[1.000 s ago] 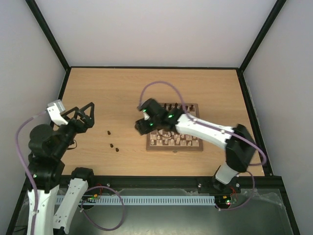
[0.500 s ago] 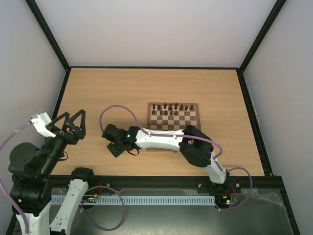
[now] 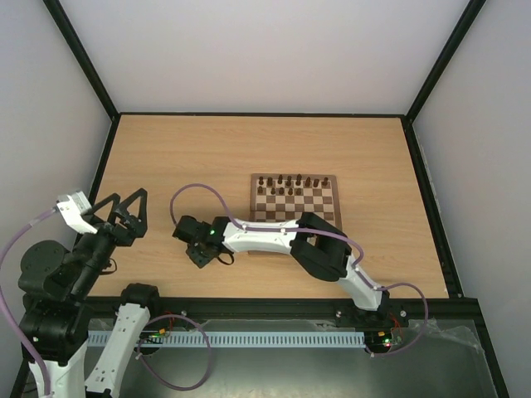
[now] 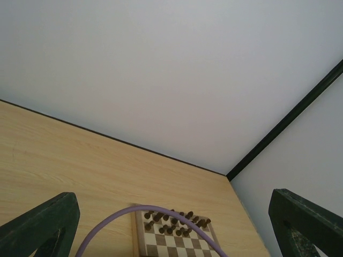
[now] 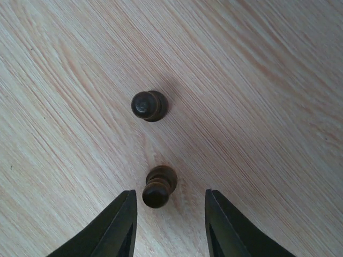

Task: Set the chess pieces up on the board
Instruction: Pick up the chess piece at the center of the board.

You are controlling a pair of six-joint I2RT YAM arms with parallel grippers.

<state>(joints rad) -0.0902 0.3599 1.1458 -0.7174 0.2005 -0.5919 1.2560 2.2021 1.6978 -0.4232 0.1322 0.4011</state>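
Observation:
The board (image 3: 315, 217) lies right of the table's centre, with dark chess pieces (image 3: 286, 184) standing in its two far rows; it also shows in the left wrist view (image 4: 161, 247). My right gripper (image 3: 203, 255) reaches left off the board and points down at the table. In the right wrist view it (image 5: 170, 227) is open, with one dark pawn (image 5: 159, 186) just ahead of the fingertips, nearer the left finger (image 5: 115, 230). A second dark pawn (image 5: 149, 105) stands further ahead. My left gripper (image 3: 126, 212) is open, empty and raised at the far left.
A purple cable (image 3: 195, 192) loops over the right wrist, and also crosses the left wrist view (image 4: 134, 211). Black frame posts (image 3: 83, 62) and white walls bound the table. Bare wood (image 3: 207, 157) lies left of and beyond the board.
My right arm has swung from the board's left edge out to the loose pawns on the table and lowered over them. My left arm has drawn back toward the left.

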